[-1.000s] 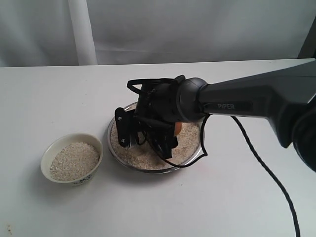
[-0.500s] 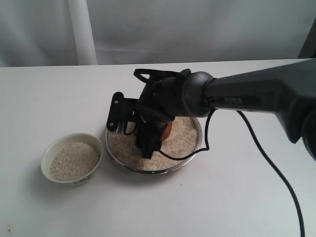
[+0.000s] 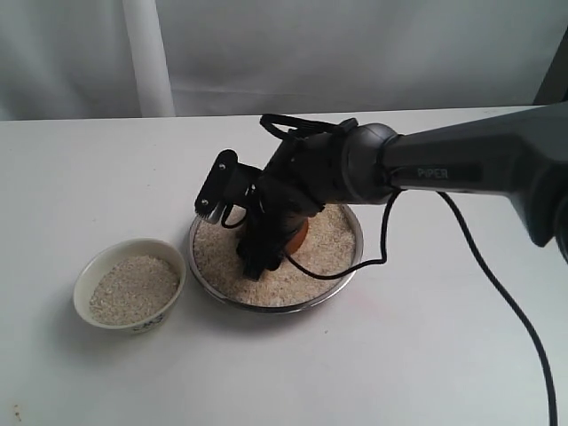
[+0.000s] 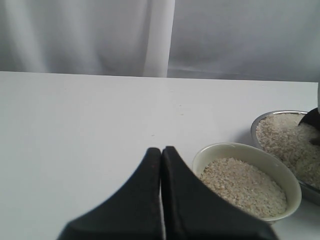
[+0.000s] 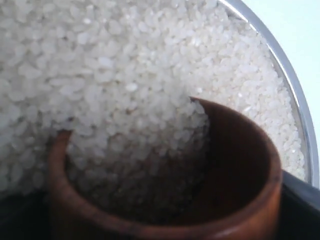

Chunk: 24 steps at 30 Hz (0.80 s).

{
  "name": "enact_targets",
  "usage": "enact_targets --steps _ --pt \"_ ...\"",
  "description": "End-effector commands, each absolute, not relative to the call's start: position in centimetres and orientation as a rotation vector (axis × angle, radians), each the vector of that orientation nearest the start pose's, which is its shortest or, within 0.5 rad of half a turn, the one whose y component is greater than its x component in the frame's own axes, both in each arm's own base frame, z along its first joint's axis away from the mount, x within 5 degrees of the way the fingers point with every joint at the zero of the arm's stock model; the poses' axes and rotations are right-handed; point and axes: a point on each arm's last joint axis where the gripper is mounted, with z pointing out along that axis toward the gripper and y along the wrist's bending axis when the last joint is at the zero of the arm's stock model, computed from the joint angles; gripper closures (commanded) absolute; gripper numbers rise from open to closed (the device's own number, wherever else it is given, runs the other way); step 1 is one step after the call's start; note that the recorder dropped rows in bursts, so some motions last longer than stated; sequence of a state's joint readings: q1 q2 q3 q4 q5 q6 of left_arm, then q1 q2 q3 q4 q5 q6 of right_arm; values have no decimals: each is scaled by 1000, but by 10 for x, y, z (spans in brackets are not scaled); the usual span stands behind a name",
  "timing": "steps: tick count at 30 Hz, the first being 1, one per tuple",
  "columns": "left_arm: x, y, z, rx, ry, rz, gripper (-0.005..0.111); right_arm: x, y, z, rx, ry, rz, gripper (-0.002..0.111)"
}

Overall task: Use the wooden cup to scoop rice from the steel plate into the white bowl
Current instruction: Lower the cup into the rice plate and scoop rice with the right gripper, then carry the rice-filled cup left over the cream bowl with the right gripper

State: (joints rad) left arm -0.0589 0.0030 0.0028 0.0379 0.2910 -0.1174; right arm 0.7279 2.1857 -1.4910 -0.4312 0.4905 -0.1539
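Observation:
The steel plate (image 3: 353, 259) sits mid-table, heaped with rice (image 3: 222, 262). My right gripper (image 3: 233, 232) hangs over it, shut on the wooden cup (image 3: 296, 235), which is tilted in the grains. In the right wrist view the cup (image 5: 242, 165) lies partly filled, rice (image 5: 125, 75) spilling into its mouth, with the plate rim (image 5: 295, 100) beyond. The white bowl (image 3: 91, 266) stands left of the plate, holding rice. My left gripper (image 4: 161, 150) is shut on nothing, high over the table beside the bowl (image 4: 225, 148).
The right arm (image 3: 479, 169) reaches in from the right, and its black cable (image 3: 497, 302) trails across the table on that side. A white curtain and pole (image 3: 146, 58) stand behind the table's far edge.
The right gripper has shifted slightly and turned, and the cup with it. The bowl and plate have stayed put.

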Motion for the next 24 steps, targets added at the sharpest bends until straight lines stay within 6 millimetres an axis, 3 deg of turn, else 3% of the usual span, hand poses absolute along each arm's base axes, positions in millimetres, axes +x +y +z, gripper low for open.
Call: enact_targets --steps 1,10,18,24 --pt "55 -3 187 -30 1770 -102 107 354 282 129 -1400 2134 -102 108" --pt "55 -3 187 -32 1770 -104 107 350 275 133 -1251 2042 65 108" --pt "55 -3 187 -30 1770 -102 107 351 260 122 -1173 2006 122 108" --pt "55 -3 187 -33 1770 -104 107 339 257 158 -1052 1843 214 108"
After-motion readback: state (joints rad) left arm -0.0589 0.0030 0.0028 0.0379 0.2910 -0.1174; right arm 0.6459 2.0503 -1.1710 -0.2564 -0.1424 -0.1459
